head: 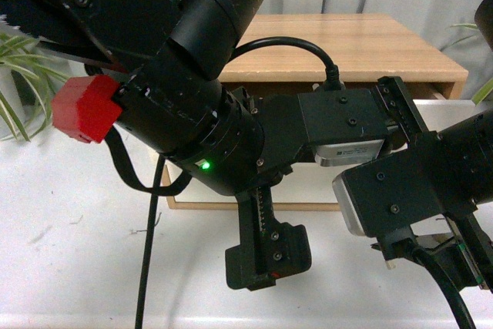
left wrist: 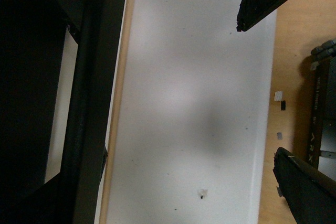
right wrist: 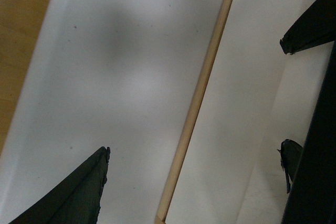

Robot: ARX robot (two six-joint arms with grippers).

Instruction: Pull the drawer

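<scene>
A low wooden cabinet (head: 347,40) stands on the white table, and both arms cover most of its white front (head: 308,184). No black bar handle or notch shows in any view, so I cannot tell if this front is the drawer. In the left wrist view my left gripper (left wrist: 260,90) is open close to the white front (left wrist: 189,103), its fingertips (left wrist: 262,3) near the front's upper edge by the wood. My right gripper (right wrist: 113,64) is open too, facing the same white front (right wrist: 136,108) above the wood strip (right wrist: 197,103) at its bottom.
Green plant leaves (head: 19,75) hang at the far left. The white table (head: 77,252) runs in front of the cabinet. A red block (head: 85,107) sits on my left arm and a black cable (head: 146,267) hangs from it. Dark arm parts (left wrist: 89,103) cross below the cabinet.
</scene>
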